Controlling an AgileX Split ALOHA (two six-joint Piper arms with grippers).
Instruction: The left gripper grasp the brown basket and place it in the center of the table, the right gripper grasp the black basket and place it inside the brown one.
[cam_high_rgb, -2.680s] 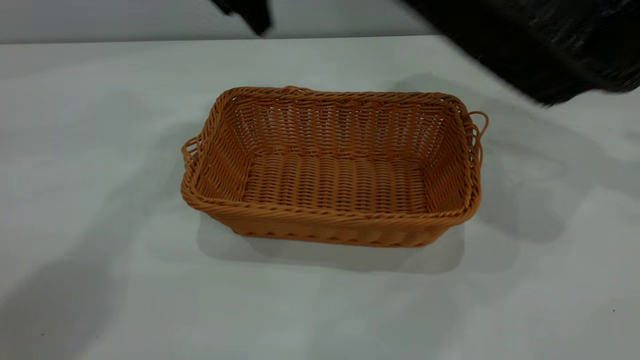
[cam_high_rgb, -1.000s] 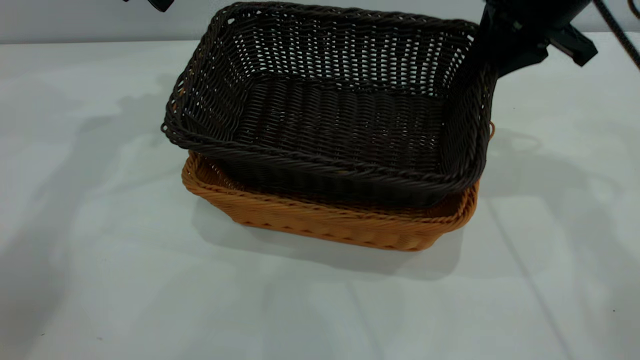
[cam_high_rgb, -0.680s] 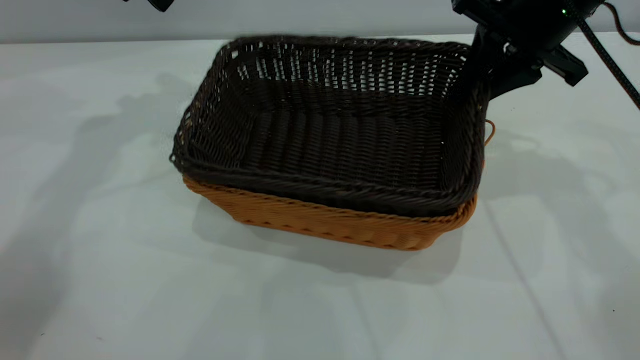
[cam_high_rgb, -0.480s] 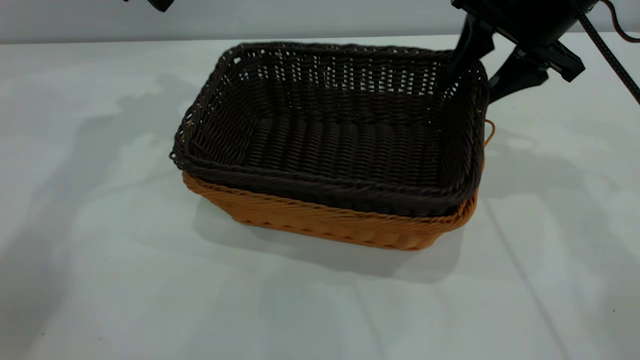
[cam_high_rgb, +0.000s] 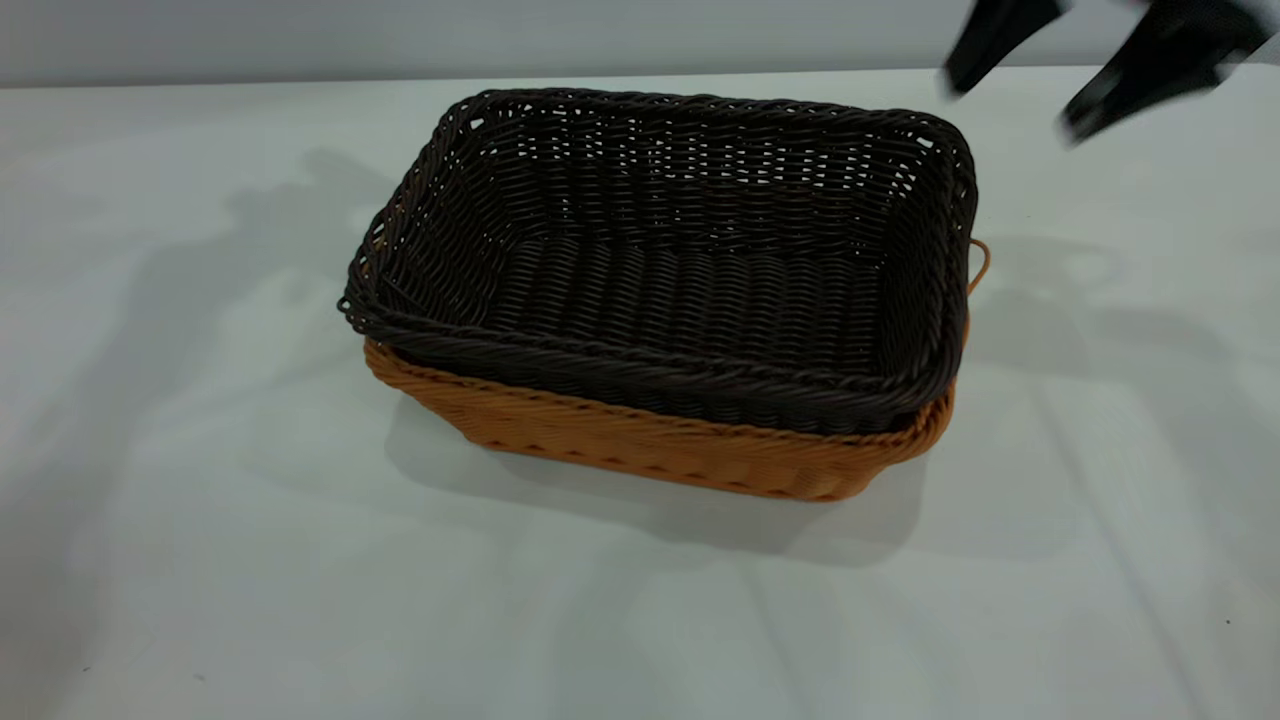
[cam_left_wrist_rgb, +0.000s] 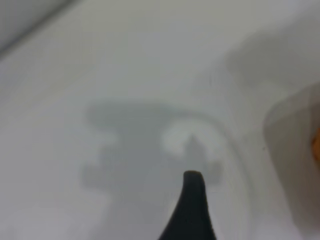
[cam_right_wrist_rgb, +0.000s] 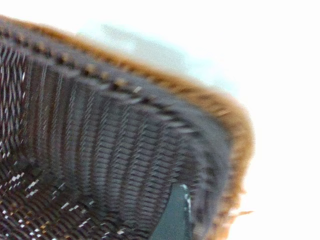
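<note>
The black basket (cam_high_rgb: 680, 270) sits nested inside the brown basket (cam_high_rgb: 660, 455) in the middle of the table (cam_high_rgb: 200, 560). Only the brown basket's front wall, its rim and a small loop (cam_high_rgb: 981, 262) show under it. My right gripper (cam_high_rgb: 1015, 108) is open and empty, hanging above and just beyond the baskets' far right corner, touching nothing. In the right wrist view one of its fingers (cam_right_wrist_rgb: 172, 217) shows over the black basket's inner wall (cam_right_wrist_rgb: 100, 145), with the brown rim (cam_right_wrist_rgb: 235, 125) beyond. My left gripper (cam_left_wrist_rgb: 192, 205) is a dark piece over bare table.
The table's far edge meets a grey wall (cam_high_rgb: 600, 35) behind the baskets. A sliver of orange (cam_left_wrist_rgb: 316, 145) shows at the edge of the left wrist view. Soft arm shadows lie on the table at both sides of the baskets.
The right gripper lowered the black basket into the brown one, opened, and lifted away to the upper right. The left gripper's dark piece has left the exterior view's top left.
</note>
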